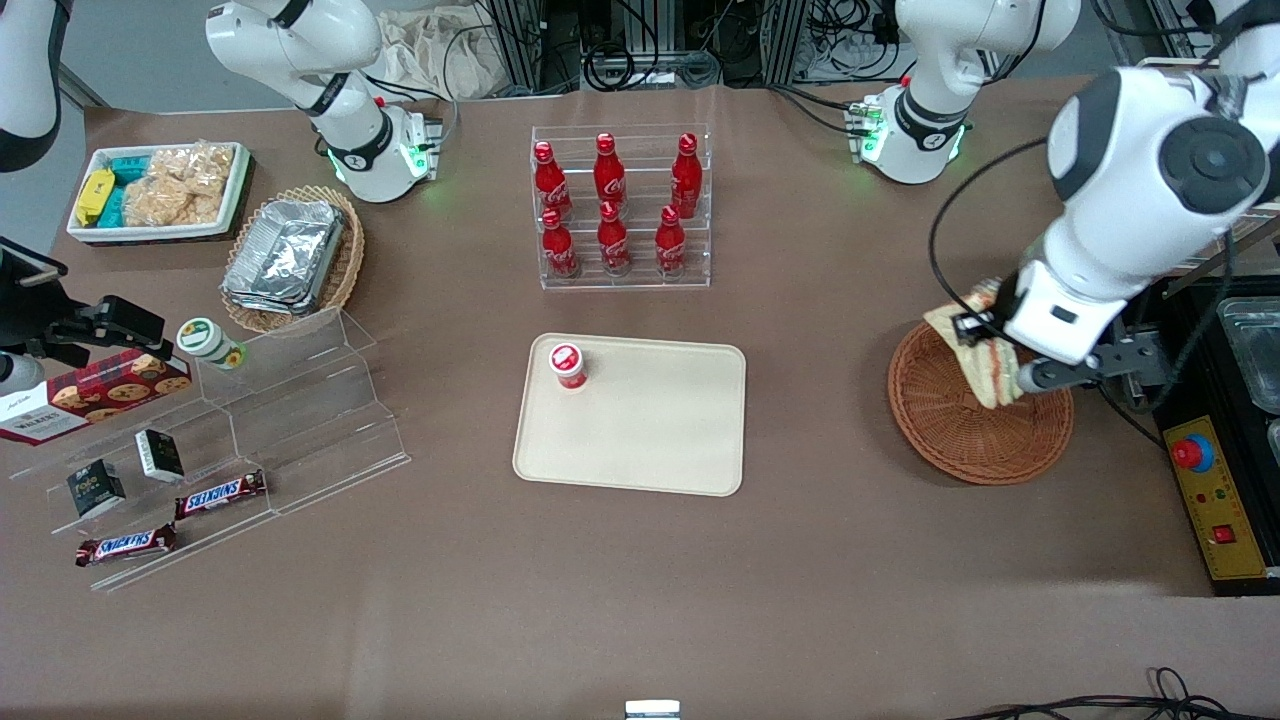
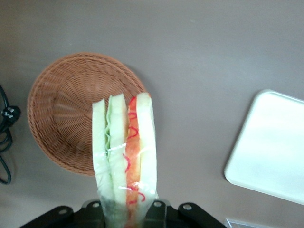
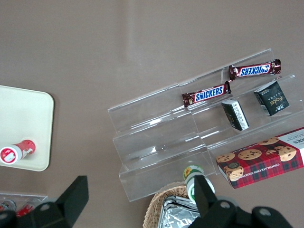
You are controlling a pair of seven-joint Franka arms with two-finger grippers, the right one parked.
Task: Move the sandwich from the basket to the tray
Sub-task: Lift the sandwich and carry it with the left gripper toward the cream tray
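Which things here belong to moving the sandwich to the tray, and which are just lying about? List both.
In the job:
- sandwich, gripped by the left hand above the basket
- tray

Lying about:
- red-capped cup standing on the tray
- cola bottles
- foil containers
- Snickers bars
- cookie box

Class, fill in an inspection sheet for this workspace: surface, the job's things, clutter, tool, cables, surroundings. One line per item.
Surface: brown table, flat.
Job's things: sandwich held up over the round basket; tray mid-table, carrying one small red-capped cup.
Clutter: rack of red bottles; clear stepped stand with chocolate bars, small boxes and a cookie box; oval basket of foil containers; white bin of snacks.
Tool: left arm's tool above the round basket, shut on the sandwich.
Cables: black cable beside the round basket.
Surroundings: control box with a red button at the working arm's end.
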